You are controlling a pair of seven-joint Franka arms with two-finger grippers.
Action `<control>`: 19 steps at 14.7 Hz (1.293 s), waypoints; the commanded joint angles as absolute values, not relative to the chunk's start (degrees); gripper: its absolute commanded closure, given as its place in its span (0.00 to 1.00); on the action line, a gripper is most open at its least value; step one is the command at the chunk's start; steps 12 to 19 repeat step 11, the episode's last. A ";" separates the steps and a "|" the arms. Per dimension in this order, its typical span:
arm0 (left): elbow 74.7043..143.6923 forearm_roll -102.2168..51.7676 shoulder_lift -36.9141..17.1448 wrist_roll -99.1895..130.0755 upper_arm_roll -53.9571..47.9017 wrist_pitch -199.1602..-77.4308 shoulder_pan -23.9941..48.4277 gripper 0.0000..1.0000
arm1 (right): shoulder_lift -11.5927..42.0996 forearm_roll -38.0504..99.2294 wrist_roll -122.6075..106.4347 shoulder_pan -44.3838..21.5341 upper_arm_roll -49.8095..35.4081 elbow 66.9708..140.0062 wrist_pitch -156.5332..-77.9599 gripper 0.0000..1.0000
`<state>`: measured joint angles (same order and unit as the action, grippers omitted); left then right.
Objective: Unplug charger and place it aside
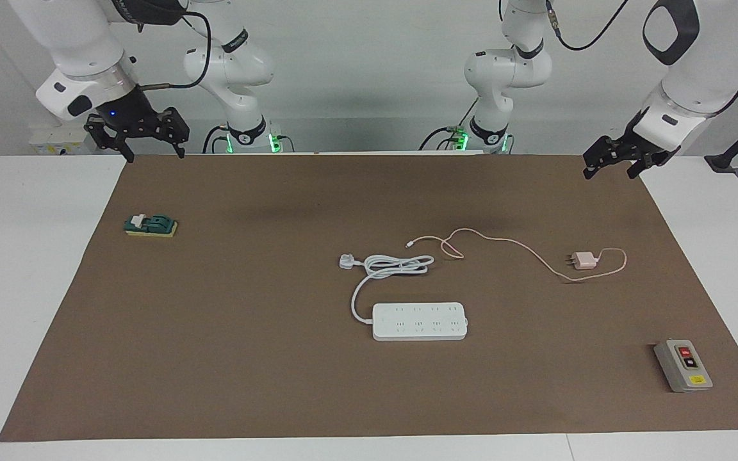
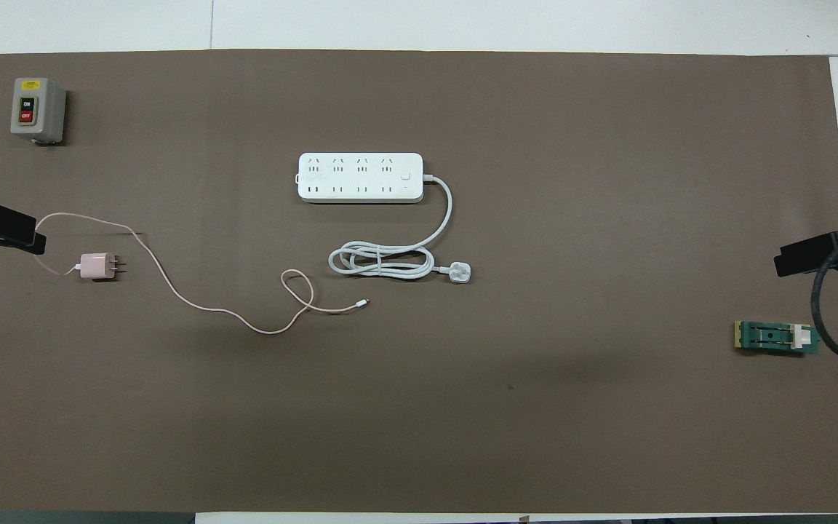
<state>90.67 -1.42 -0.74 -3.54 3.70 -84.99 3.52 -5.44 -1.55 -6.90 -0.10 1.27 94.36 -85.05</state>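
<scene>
Overhead view: pale-pink cube charger (image 2: 95, 266), two prongs, thin looping cable, unplugged.

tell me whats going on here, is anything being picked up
Nothing is being handled. The pink charger lies unplugged on the brown mat, toward the left arm's end of the table, apart from the white power strip, whose sockets are all free. The left gripper and right gripper hang raised near the middle of the mat's left and right edges, jaws open, holding nothing.

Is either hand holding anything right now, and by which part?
Nothing is held. Left hand and right hand are empty; the charger lies on the mat.
</scene>
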 commanded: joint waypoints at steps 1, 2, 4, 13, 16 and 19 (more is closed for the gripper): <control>91.05 -0.35 0.00 -4.22 2.90 -85.96 3.60 0.00 | -6.33 -3.95 -5.71 -0.62 0.62 95.01 -86.04 0.00; 91.14 -0.35 0.09 -4.22 2.90 -85.96 3.60 0.00 | -6.42 -4.22 -5.71 -0.62 0.62 95.18 -86.04 0.00; 91.14 -0.35 0.00 -4.22 2.81 -86.48 3.60 0.00 | -6.42 -4.13 -5.63 -0.26 0.62 95.19 -86.13 0.00; 91.41 -0.35 0.09 -4.13 2.81 -86.92 3.60 0.00 | -6.42 -3.16 -5.62 -0.26 0.62 95.01 -86.04 0.00; 91.41 -0.35 0.09 -4.13 2.81 -86.92 3.60 0.00 | -6.42 -3.16 -5.62 -0.26 0.62 95.01 -86.04 0.00; 91.41 -0.35 0.09 -4.13 2.81 -86.92 3.60 0.00 | -6.42 -3.16 -5.62 -0.26 0.62 95.01 -86.04 0.00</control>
